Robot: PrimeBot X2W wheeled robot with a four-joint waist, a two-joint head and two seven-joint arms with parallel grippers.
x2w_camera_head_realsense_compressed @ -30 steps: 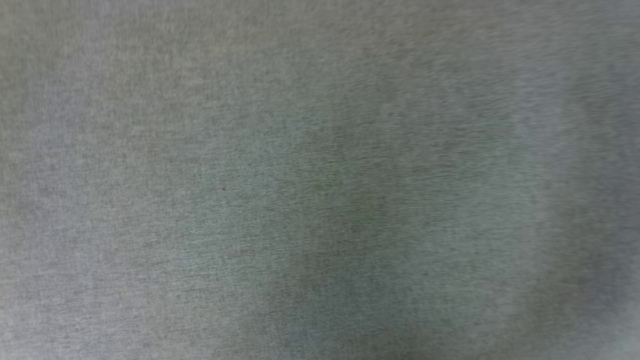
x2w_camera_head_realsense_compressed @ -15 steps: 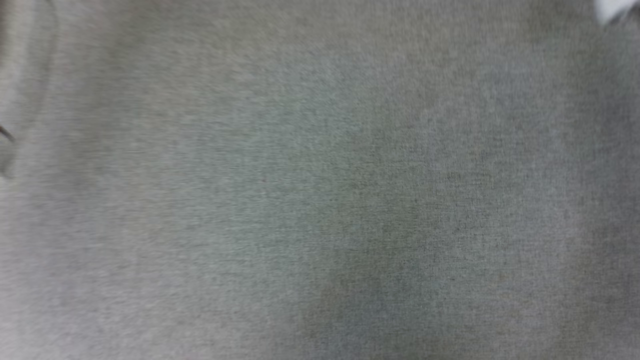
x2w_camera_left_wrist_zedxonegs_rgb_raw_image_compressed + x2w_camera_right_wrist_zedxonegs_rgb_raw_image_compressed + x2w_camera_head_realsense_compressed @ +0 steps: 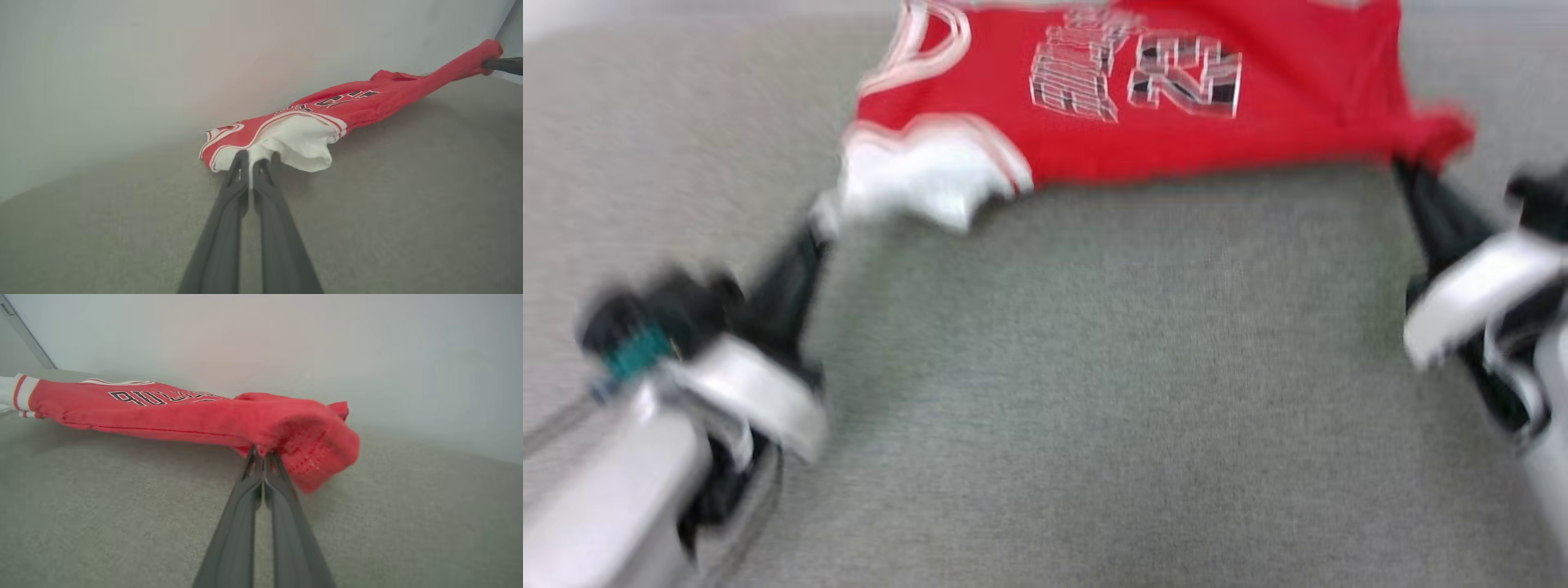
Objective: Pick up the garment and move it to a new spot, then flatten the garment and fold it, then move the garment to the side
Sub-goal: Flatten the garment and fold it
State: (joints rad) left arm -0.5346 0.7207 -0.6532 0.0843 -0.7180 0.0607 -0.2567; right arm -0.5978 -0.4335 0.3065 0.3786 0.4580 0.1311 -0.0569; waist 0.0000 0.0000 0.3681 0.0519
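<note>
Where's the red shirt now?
The garment stretches across the top of the head view, over the grey surface, pinched between the left gripper and the right gripper.

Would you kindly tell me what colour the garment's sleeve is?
White, with red-and-white striped trim; the sleeve shows best in the left wrist view.

A bench covered in grey, finely woven heathered fabric (image 3: 1094, 384) runs from the near edge to a plain pale wall (image 3: 122, 61) at the far side. A red jersey shirt with white short sleeves and black-and-white lettering (image 3: 1201, 131) spans its far part, left to right. The shirt's near edge hangs above the fabric, casting a soft shadow. Whether its far edge rests on the bench cannot be told.
</note>
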